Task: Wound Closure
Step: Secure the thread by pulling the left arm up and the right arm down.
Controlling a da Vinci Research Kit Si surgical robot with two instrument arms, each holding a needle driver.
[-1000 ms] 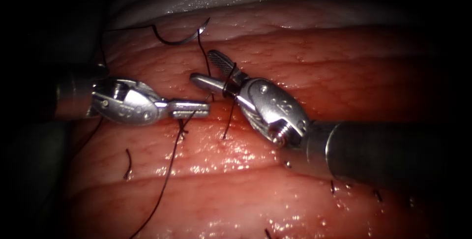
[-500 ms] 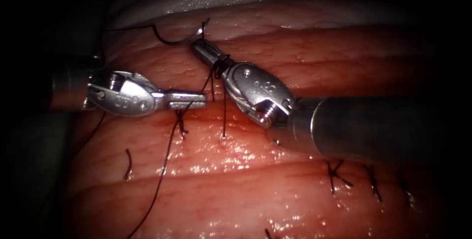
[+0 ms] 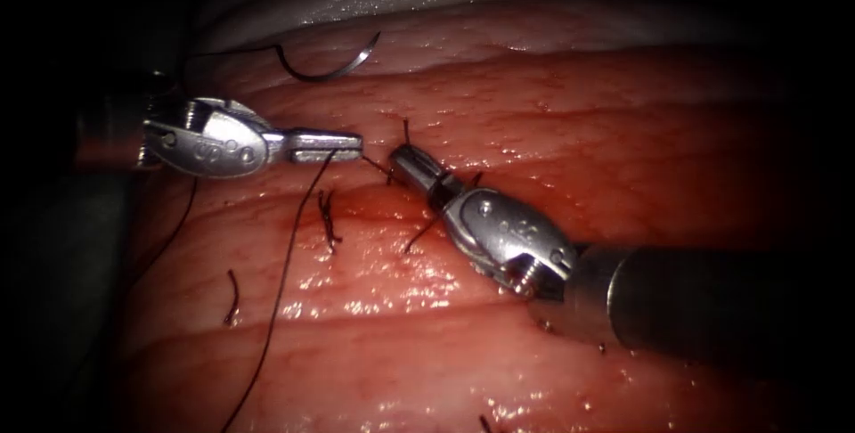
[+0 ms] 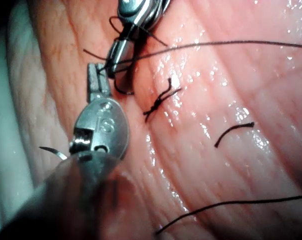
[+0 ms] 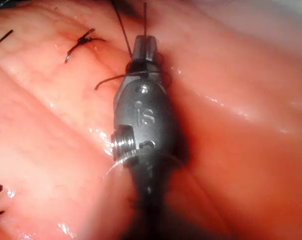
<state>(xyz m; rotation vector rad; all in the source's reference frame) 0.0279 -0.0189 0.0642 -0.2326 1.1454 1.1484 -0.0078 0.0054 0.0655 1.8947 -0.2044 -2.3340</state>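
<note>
Right tool (image 3: 398,159) now lower, clamped on thread (image 3: 283,281); left tool (image 3: 349,142) likewise; one needle (image 3: 325,66) free on tissue (image 3: 579,121).

Left tool (image 3: 343,142): comes in from the left, shaft near level, wrist straight, jaws closed flat and clamped on thread (image 3: 294,246), tip pointing right. In its own wrist view (image 4: 98,80) jaws look pressed together, thread running off the tip.

Right tool (image 3: 403,162): shaft comes in from lower right, wrist angled up-left, jaws closed on a short thread end, thread loops wrapped round the jaw base. Right wrist view (image 5: 144,46) confirms closed jaws. Tips sit near each other, not touching.
</note>
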